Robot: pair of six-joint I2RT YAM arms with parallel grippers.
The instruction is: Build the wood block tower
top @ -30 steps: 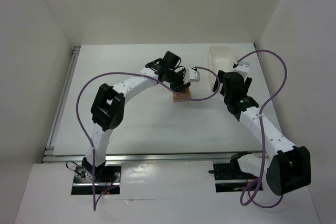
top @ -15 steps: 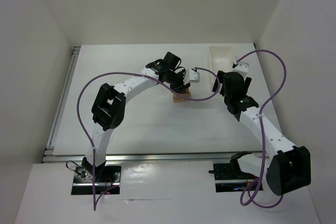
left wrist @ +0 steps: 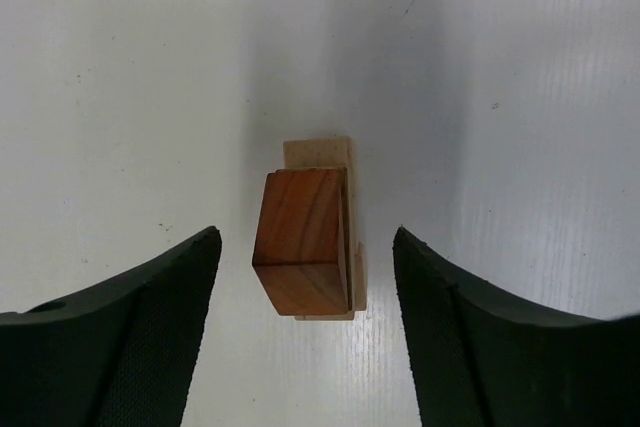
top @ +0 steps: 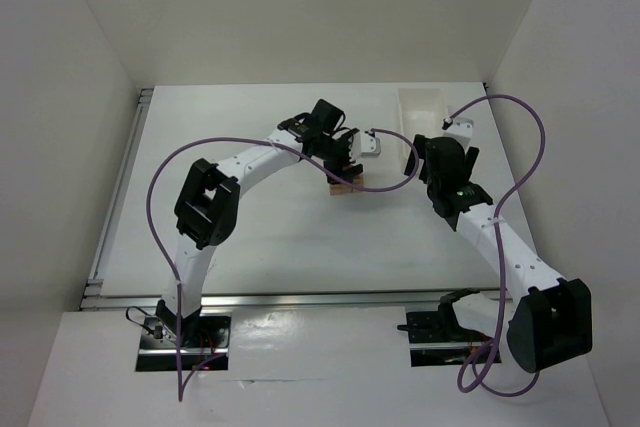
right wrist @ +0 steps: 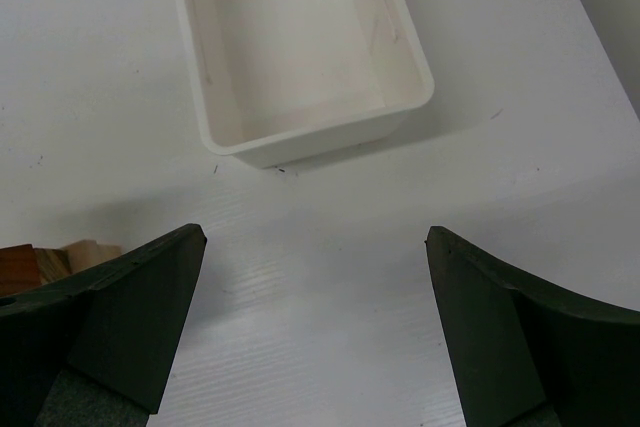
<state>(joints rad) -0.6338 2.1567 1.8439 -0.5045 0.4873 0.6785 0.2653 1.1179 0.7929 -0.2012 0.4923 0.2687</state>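
- Step in hand (judgement): placing a block. The left fingers (left wrist: 150, 327) are spread apart, one on each side of the wood block tower (left wrist: 310, 237), and touch neither side of it. The top block looks let go.
- Location: the tower stands on the white surface (left wrist: 120, 97), mid-field in the top view (top: 347, 184), directly under the left wrist. It is near the white tray (top: 405, 122) but not in it.
- Make-up: more than two tiers show. A reddish-brown block (left wrist: 300, 237) lies on a stack of light-tan blocks (left wrist: 318, 152).
- Axis: in the left wrist view the tan stack's long axis runs away from the camera, parallel to the fingers. The brown block lies roughly along the same line but is twisted a little and shifted left, so tan shows at the far end and down the right side.
- Right fingers (right wrist: 110, 317): also apart, holding nothing, hovering between the tower and the tray (right wrist: 320, 137). A corner of the tower shows beside the left-hand one.
- Next move (judgement): lift the left arm straight up, without swinging sideways, so neither pad catches the skewed top block. The offset may need squaring before another tier goes on.
- Risk (judgement): the overhang on the left could tip if nudged.
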